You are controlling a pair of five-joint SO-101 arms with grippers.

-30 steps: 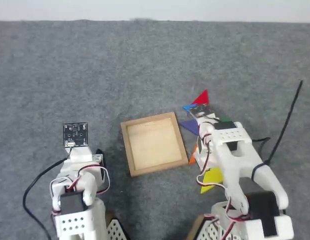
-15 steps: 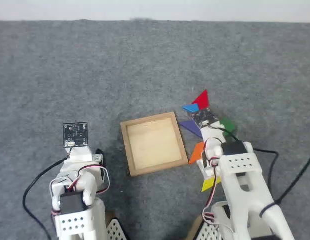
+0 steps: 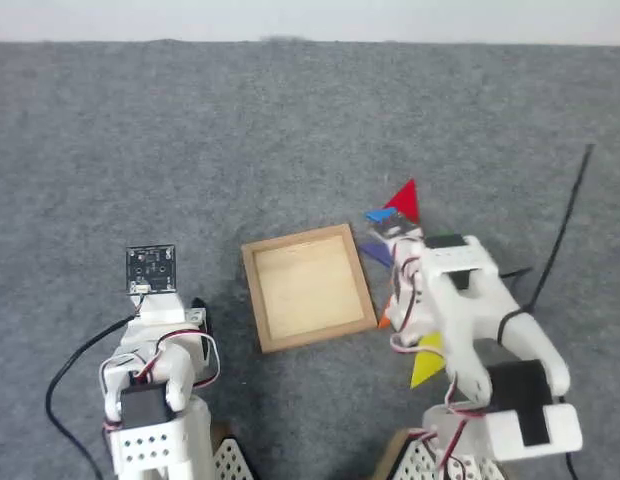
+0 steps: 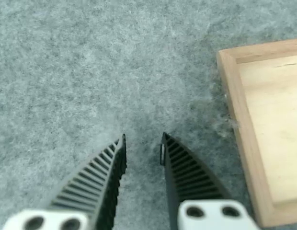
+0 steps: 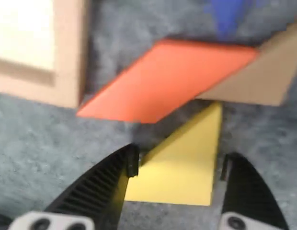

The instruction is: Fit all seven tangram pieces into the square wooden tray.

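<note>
Square wooden tray [image 3: 295, 238], floor bare, on grey felt [image 3: 290, 120]; tangram pieces cluster off its right side.

The yellow triangle [image 5: 187, 170] lies off the tray's near right corner, just beside the orange parallelogram [image 5: 167, 79], which has one tip up against the right rim. The right gripper [image 5: 179, 165] hangs over the yellow triangle, jaws apart, one finger on each side. The red triangle [image 3: 404, 200] and blue piece [image 3: 380, 214] lie past the far right corner. The left gripper [image 4: 142, 143], jaws slightly apart, hovers over open felt left of the tray's left rim.

Robotics test bench, grey felt mat [image 3: 290, 120], bare-wired servo arm [image 3: 155, 370], plain wall [image 3: 310, 20]
</note>
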